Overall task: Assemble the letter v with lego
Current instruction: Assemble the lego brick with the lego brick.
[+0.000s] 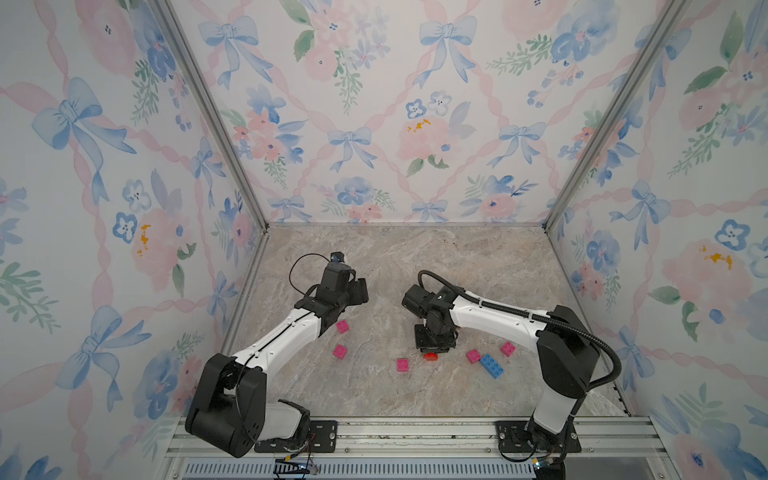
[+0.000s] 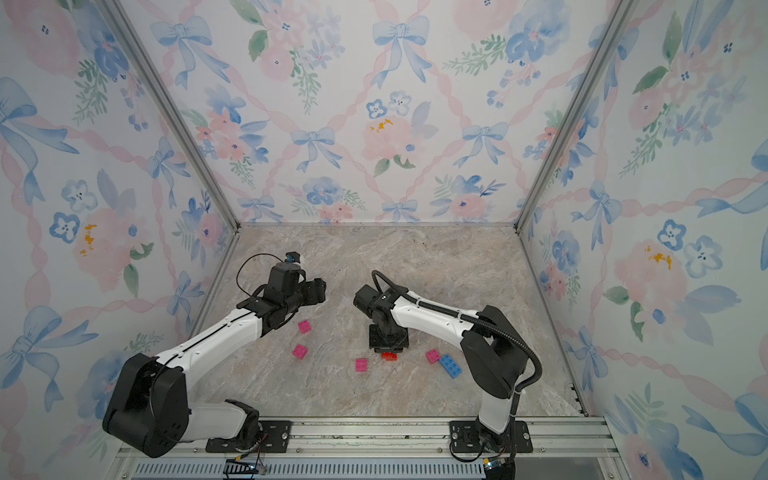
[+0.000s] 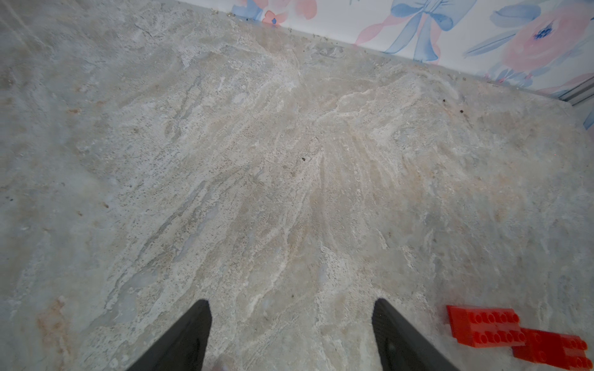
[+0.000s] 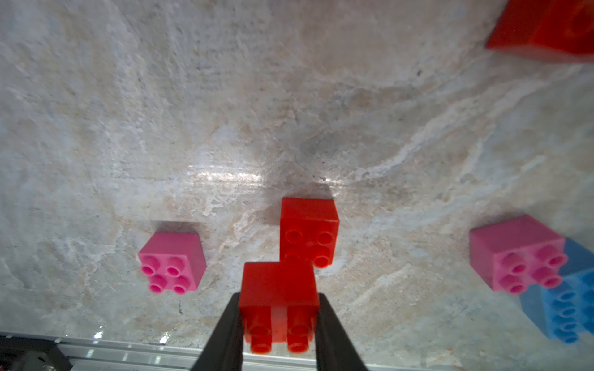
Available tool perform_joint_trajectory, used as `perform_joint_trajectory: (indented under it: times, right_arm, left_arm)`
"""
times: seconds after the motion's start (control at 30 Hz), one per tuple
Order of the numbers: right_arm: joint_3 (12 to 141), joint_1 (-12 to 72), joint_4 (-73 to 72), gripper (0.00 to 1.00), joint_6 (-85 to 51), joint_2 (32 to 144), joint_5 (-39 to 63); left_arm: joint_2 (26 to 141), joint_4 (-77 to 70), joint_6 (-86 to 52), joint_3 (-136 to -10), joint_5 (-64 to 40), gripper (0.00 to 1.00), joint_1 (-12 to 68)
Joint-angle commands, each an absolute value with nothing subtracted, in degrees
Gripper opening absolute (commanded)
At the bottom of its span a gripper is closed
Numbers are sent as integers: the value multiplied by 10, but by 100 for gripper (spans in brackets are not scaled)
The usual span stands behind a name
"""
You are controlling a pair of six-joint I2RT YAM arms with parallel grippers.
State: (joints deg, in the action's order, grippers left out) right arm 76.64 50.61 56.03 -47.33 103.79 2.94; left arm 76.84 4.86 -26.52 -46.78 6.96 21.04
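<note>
Right wrist view gives us a red square brick (image 4: 278,282) gripped in the jaws of the right gripper (image 4: 279,300), toward the near middle of the table (image 4: 225,96), with a second red square brick (image 4: 309,225) just beside it. One pink brick (image 4: 172,257) sits to their left, another pink brick (image 4: 514,250) and a blue long brick (image 4: 565,308) to their right. Farther left, our left gripper (image 3: 291,303) hangs open and empty.

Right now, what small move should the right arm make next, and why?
Probably lift the held red brick straight up: the right gripper is shut on its sides, and the other red brick sits at its corner, so sliding might knock it.
</note>
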Motion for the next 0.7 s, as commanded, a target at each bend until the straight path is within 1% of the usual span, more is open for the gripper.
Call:
perform_joint_trajectory:
  times: [0.0, 0.1, 0.17, 0.33, 0.53, 0.57, 0.63, 0.67]
  right_arm:
    - [781, 497, 588, 1, -465, 1057, 18]
    - [785, 494, 591, 0, -460, 1065, 13]
    - [787, 492, 593, 0, -456, 1069, 8]
    - [785, 485, 586, 0, -445, 1078, 9]
    - [787, 484, 577, 0, -440, 1090, 11]
    - [787, 483, 576, 0, -440, 1091, 11]
    - [787, 484, 572, 0, -440, 1093, 13]
    - [789, 484, 571, 0, -440, 1095, 13]
  left_arm:
    - [768, 60, -256, -459, 64, 79, 196]
    - [767, 59, -292, -433, 38, 74, 156]
    - [762, 56, -306, -416, 37, 73, 134]
    - [757, 28, -312, -396, 74, 72, 133]
    - [763, -29, -321, -352, 68, 70, 134]
    - [767, -37, -322, -348, 60, 69, 134]
    - [781, -60, -329, -338, 32, 63, 134]
    - [787, -70, -334, -334, 17, 62, 134]
